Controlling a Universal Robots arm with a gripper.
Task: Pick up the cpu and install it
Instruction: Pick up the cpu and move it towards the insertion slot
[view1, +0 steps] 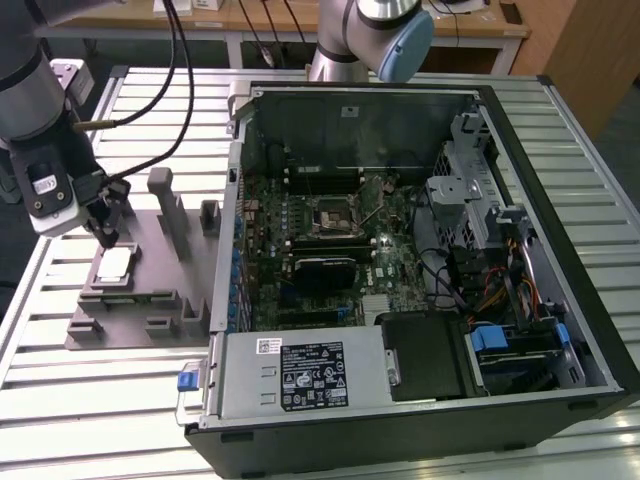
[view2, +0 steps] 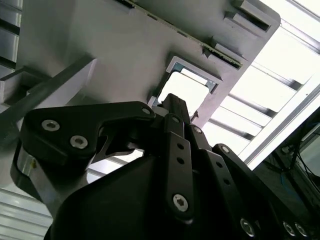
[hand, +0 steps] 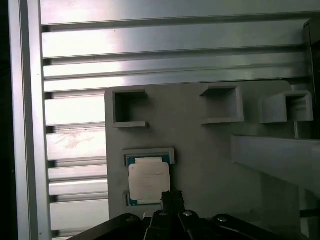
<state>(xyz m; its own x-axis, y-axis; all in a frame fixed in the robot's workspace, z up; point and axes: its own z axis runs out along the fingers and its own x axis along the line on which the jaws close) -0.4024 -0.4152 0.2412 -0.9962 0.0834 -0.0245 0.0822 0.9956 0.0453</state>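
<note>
**Exterior view and both wrist views, read from the near edge of the worktop to the far edge.** An open computer case (view1: 560, 300) lies on its side on the slatted aluminium worktop (view1: 60, 400). It covers the middle of the worktop and the exterior view's right. A labelled power supply (view1: 300, 375) sits along the case's near wall. A drive bay with blue tabs (view1: 515, 345) fills the near corner on the exterior view's right.

Beside the case, towards the worktop's edge on the exterior view's left, stands a grey plastic tray (view1: 150, 285) with upright pegs and square pockets. The cpu (view1: 115, 263) lies flat in a framed recess near the tray's edge on the exterior view's left, silvery top upward. In the first wrist view the cpu (hand: 148, 181) rests square in that recess, clear of the tray's (hand: 200, 150) empty pockets.

The gripper (view1: 106, 232) hangs over the far side of the cpu. In the first wrist view the gripper (hand: 172, 197) shows as one narrow dark tip just at the chip's edge. Its jaws are pressed together with nothing between them. The second wrist view shows the gripper (view2: 172, 102) in front of the recess in the tray (view2: 125, 50).

Deeper in the case lies the green motherboard (view1: 300, 250). Its metal-framed socket (view1: 327, 217) has a dark centre and stands well apart from the cpu. Black cables (view1: 175, 60) trail from the arm (view1: 35, 90). A blue-capped joint (view1: 405, 45) stands at the worktop's far edge.
</note>
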